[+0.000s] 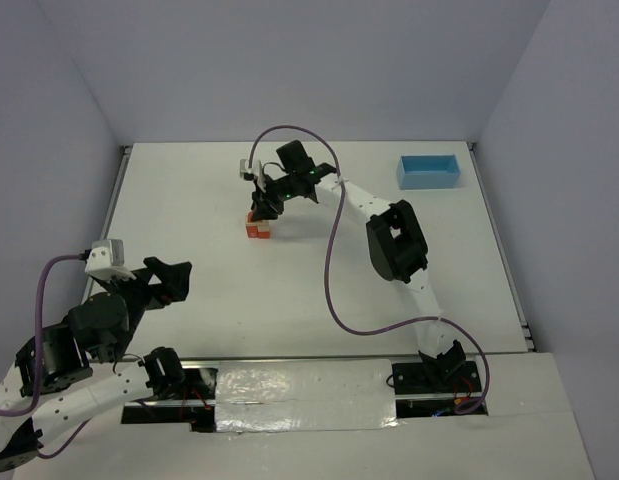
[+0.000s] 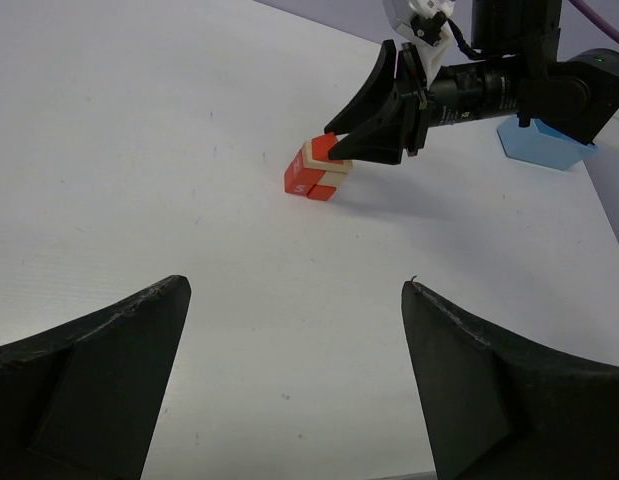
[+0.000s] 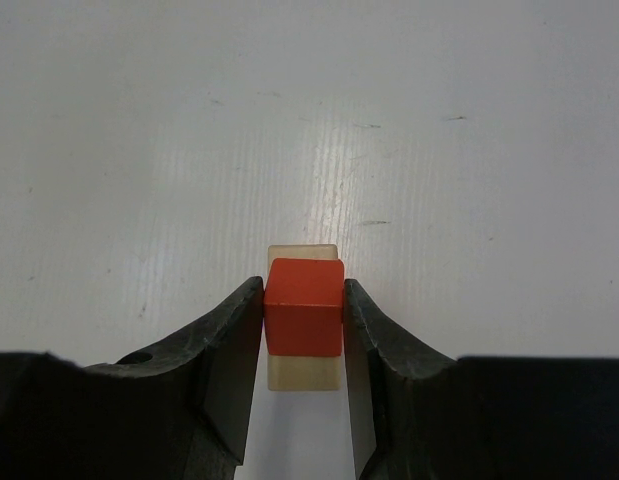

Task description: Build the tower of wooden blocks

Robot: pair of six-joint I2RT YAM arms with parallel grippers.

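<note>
The wood block tower (image 1: 257, 229) stands on the white table (image 1: 189, 190), in the far half and a little left of the middle. In the left wrist view it shows red cubes at the base and a pale tan piece (image 2: 313, 156) above them. The right gripper (image 3: 303, 290) reaches down over it, clenched on the top red cube (image 3: 304, 312). Each black finger (image 3: 229, 340) presses a side of the cube, which sits over the tan piece.

The right arm stretches diagonally across the table to reach the stack. Its purple cable (image 1: 334, 250) loops above the surface to the right of the tower without touching the blocks. A blue tray (image 1: 429, 171) lies well apart at the far right corner.

The left gripper (image 2: 296, 288) hangs near the left front edge, spread wide and grasping nothing. It faces the tower from a distance, with only bare table between them. Nothing crowds the stack except the right gripper's own fingers.
</note>
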